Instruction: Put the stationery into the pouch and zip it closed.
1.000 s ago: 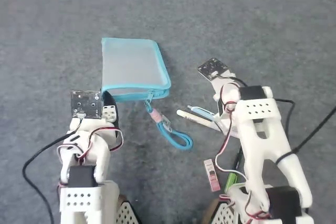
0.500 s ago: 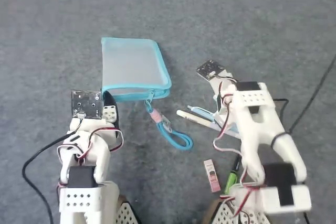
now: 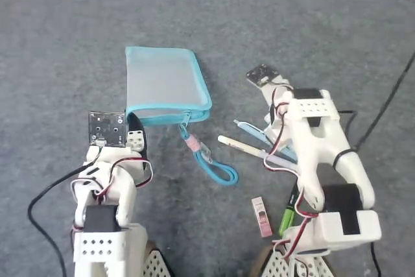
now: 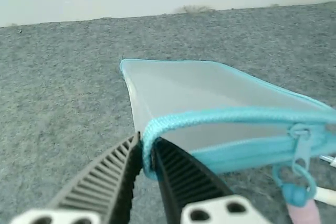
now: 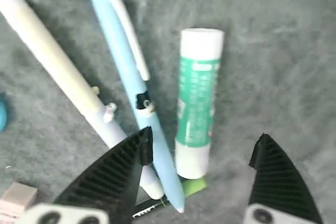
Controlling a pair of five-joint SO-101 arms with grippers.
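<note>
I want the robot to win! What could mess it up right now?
1. The right gripper is open over the green-and-white glue stick, but the light blue pen lies right beside it. Closing might catch the pen too, or nudge it away.
2. The left gripper pinches only the teal corner edge of the translucent pouch, so it could slip free.

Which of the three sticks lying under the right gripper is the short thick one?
The green-and-white glue stick; the light blue pen and the cream pen beside it are long and slim.
</note>
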